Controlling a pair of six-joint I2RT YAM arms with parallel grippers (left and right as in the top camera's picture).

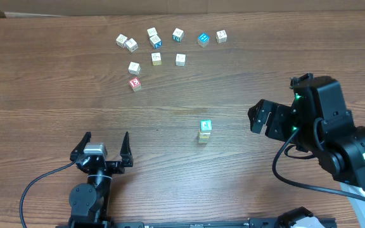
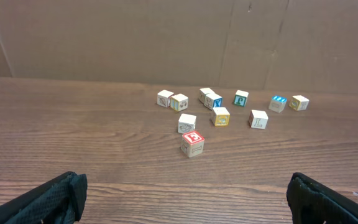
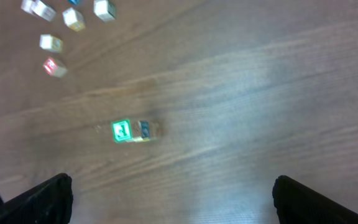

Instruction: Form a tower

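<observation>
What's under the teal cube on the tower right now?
Under the teal cube the overhead shows a yellow cube's edge. The tower hides its own lower cubes from above; the right wrist view is too blurred to count them.

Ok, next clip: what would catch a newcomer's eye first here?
The small tower of letter cubes standing alone mid-table, teal face on top. Behind it, loose cubes lie scattered near the far edge, a red cube nearest. Both grippers, left and right, are open and empty.

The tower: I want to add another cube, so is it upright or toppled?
Upright. Overhead, the tower stands alone, teal face on top, cubes stacked beneath it.
</observation>
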